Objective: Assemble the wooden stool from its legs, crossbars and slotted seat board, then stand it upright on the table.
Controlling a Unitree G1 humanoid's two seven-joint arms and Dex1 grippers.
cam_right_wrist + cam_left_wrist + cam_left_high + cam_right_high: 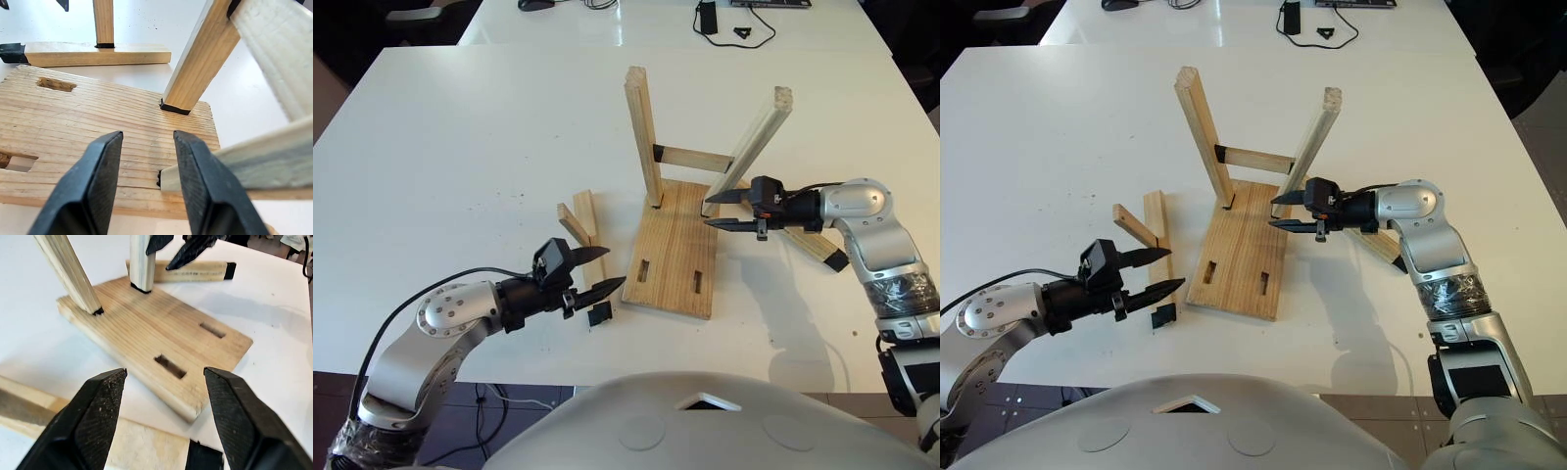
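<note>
The slotted seat board [674, 250] lies flat on the white table. Two legs stand in its far slots: both leaning [759, 137] outward, joined by a crossbar [693, 158]. The two near slots [169, 366] are empty. My right gripper [707, 212] is open just above the board, by the right leg's foot [166, 178], with nothing between its fingers. My left gripper [613, 267] is open near the board's near left corner, above a loose leg-and-crossbar piece [582, 223] with a black end [600, 314].
Another loose black-tipped wooden piece [822, 250] lies on the table under my right forearm. A second table behind holds cables and small black items [707, 18]. The table's near edge runs close below the board.
</note>
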